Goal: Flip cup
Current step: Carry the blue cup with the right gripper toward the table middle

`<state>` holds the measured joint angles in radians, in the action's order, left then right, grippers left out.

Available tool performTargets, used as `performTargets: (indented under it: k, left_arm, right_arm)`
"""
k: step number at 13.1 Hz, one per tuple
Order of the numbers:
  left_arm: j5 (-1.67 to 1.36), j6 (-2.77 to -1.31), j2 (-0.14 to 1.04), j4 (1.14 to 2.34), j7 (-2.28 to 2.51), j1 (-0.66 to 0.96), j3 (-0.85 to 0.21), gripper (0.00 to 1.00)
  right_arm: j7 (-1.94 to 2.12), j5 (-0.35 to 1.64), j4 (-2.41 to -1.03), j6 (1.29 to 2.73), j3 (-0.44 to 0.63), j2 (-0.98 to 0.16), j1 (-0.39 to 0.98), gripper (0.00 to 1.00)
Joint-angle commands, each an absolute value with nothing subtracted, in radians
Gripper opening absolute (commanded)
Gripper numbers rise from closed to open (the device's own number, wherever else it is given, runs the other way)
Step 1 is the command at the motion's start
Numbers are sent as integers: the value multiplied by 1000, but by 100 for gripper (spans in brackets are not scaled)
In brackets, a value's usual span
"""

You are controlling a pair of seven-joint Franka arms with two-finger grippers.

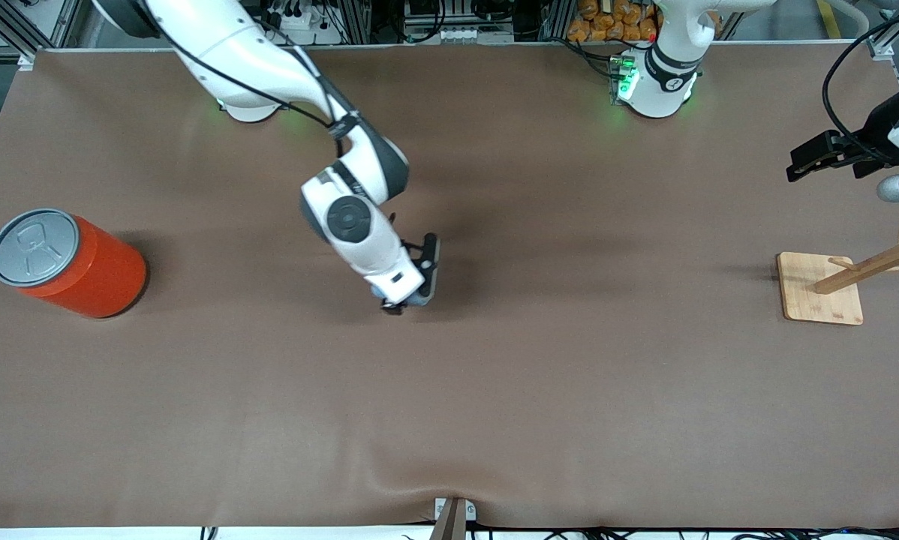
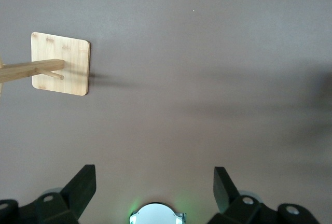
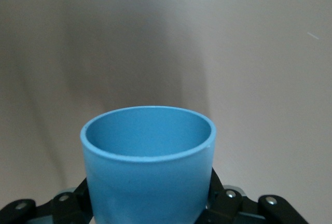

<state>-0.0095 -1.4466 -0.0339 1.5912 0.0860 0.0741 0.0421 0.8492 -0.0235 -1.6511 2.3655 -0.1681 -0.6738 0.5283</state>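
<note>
Right wrist view: right claw [image 3: 148, 208] clamped on the cup [image 3: 148, 156], low over mid counter [image 1: 494, 390] | done: grasp; left, I judge: turn over, set down | left claw [image 2: 154, 193] wide, waits near wooden stand [image 2: 59, 63].

This is a robotics lab or test cell. Two white robot arms stand bolted at the top of the frame on a wide bench [image 1: 494, 390] covered with a plain brown mat, their bases glowing green. Along the upper edge run aluminium framing [image 1: 14, 30], power strips [image 1: 457, 34] and bundles of black cable. More cables [image 1: 644, 534] hang off the bottom edge, and a small camera mount [image 1: 449, 517] sits at the bottom centre. The few props, an orange can [image 1: 70, 262] and a wooden peg stand [image 1: 821, 289], look staged for a trial.
</note>
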Motion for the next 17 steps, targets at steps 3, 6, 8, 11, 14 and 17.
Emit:
performTargets:
  k: [3,6,8,11,14,17]
  left_arm:
    - [-9,-1427,-20,1569,103,75,37,100]
    - [-9,-1427,-20,1569,103,75,37,100]
    - [-9,-1427,-20,1569,103,75,37,100]
    - [-11,-1428,-18,1569,103,77,35,100]
    - [-47,-1430,-14,1565,104,78,37,100]
    - [-54,-1439,-5,1565,104,83,35,100]
  right_arm:
    - [867,-89,-1522,2381,-94,-807,623,75]
    - [887,-84,-1522,2375,-95,-798,606,100]
    - [867,-74,-1523,2359,-97,-778,617,100]
    - [867,-69,-1522,2266,-103,-721,609,100]
    - [864,-60,-1523,2209,-104,-654,595,100]
    - [845,-2,-1523,2140,-101,-579,542,100]
